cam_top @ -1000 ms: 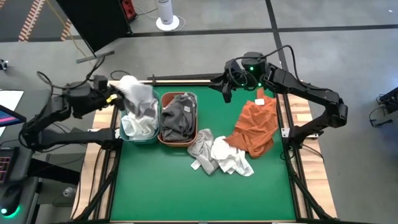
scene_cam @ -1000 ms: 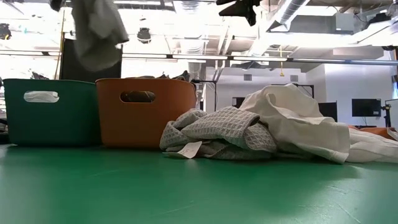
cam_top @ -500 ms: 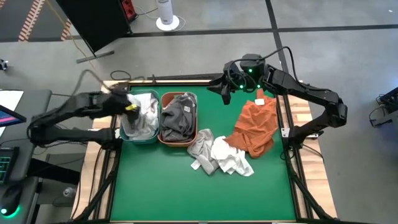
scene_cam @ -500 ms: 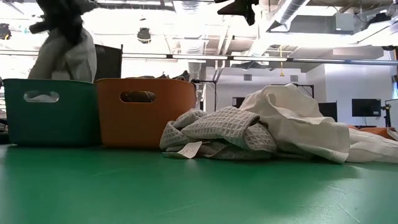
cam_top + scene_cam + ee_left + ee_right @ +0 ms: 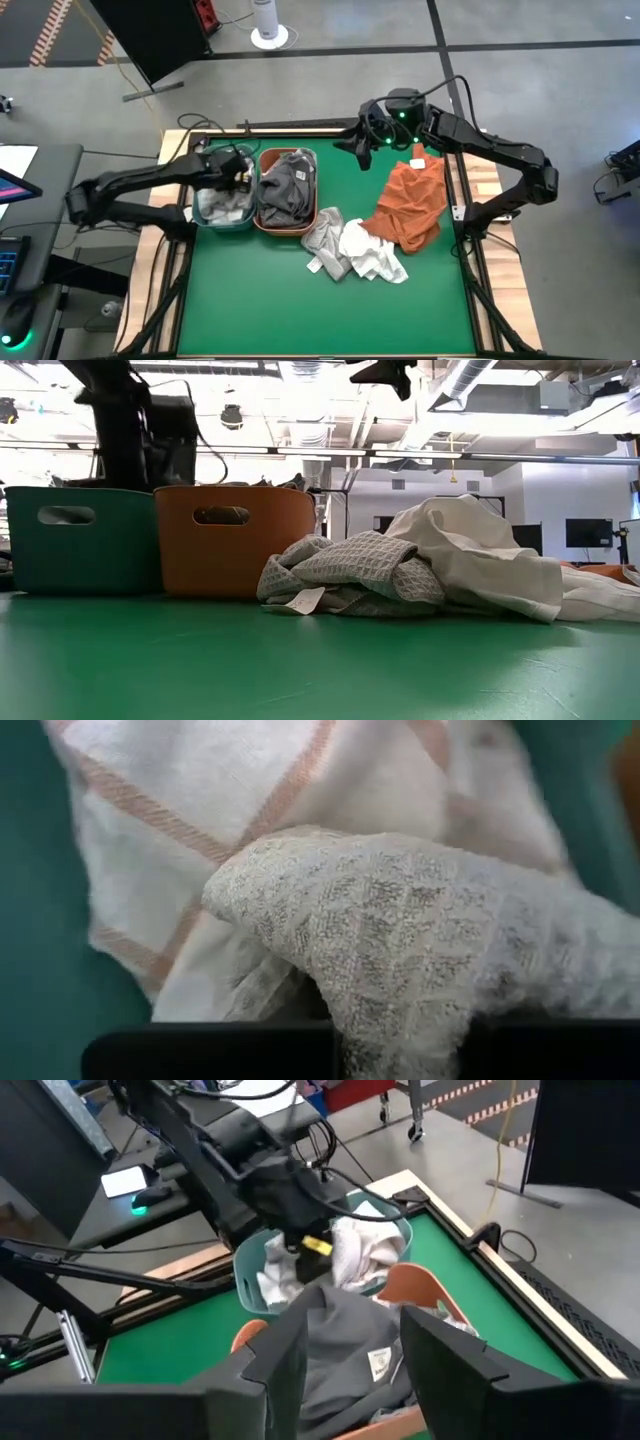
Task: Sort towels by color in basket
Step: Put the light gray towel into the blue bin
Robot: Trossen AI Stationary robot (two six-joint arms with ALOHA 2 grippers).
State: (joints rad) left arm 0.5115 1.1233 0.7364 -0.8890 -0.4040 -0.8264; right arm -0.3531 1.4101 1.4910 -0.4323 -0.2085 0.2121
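We are losing sight of the left gripper's [image 5: 232, 172] fingertips, which are sinking among the white towels [image 5: 222, 203] inside the teal basket [image 5: 200, 219] by the table's far left corner. In the left wrist view, a waffle-weave towel [image 5: 420, 950] is hiding the fingers, but its weave is showing fairly clearly. The low view is cutting off the rust towel [image 5: 600, 570] at its edge.

Two bins side by side at the counter's [image 5: 250, 300] ten o'clock.
Towels in left bin [image 5: 222, 210] and right bin [image 5: 288, 222]; loose heap [image 5: 352, 248] at centre; spread towel [image 5: 412, 205] at three o'clock.
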